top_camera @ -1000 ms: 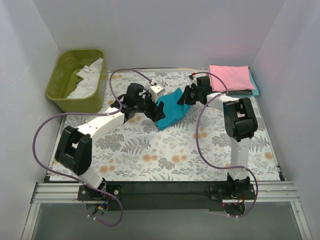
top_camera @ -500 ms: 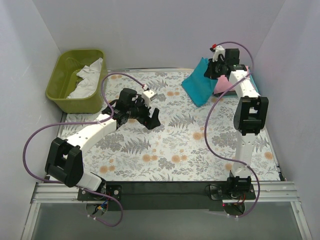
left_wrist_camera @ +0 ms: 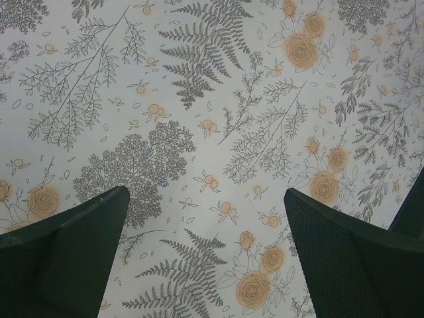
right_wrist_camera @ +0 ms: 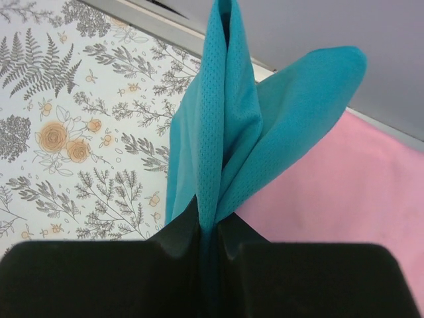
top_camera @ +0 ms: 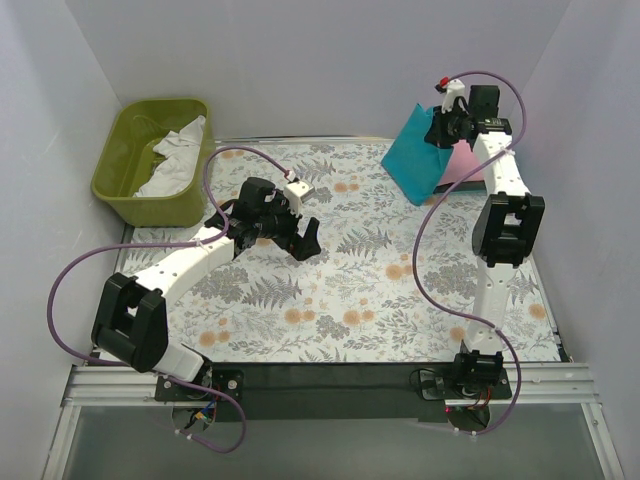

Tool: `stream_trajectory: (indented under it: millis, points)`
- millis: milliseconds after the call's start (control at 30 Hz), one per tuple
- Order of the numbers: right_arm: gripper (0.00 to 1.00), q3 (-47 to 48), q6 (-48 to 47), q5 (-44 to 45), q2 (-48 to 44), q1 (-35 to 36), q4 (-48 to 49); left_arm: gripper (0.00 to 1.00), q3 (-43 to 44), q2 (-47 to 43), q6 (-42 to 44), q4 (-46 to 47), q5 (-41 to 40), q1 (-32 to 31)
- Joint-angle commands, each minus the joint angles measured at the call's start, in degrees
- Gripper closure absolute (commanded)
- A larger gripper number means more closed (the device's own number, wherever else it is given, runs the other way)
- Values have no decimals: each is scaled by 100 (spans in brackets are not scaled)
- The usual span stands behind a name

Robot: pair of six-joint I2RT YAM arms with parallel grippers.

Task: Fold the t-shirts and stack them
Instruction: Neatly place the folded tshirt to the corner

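Observation:
My right gripper (top_camera: 446, 127) is raised at the back right and is shut on the folded teal t-shirt (top_camera: 418, 160), which hangs from it above the table. In the right wrist view the teal t-shirt (right_wrist_camera: 225, 132) is pinched between the jaws of the right gripper (right_wrist_camera: 211, 222), and the folded pink t-shirt (right_wrist_camera: 344, 192) lies below it. Only part of the pink t-shirt (top_camera: 466, 163) shows in the top view. My left gripper (top_camera: 303, 238) is open and empty over the middle of the floral cloth; its fingers (left_wrist_camera: 59, 252) frame bare cloth.
An olive-green tub (top_camera: 120, 185) with a white cloth (top_camera: 175, 160) in it stands at the back left. White walls close in the table on three sides. The floral table cloth (top_camera: 340, 290) covers the table.
My right gripper has lifted the teal t-shirt from the table's middle up and back to the right, over the pink one. My left gripper let go of it and drew back slightly.

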Motion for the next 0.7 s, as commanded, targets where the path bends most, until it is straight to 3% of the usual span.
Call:
stream_trajectory:
  millis: [0, 667]
  points:
    - [88, 439, 70, -272, -254, -175, 98, 2, 41, -77, 32, -24, -7, 19]
    - [86, 703, 949, -895, -299, -949, 722, 2, 234, 230, 120, -6, 46, 27]
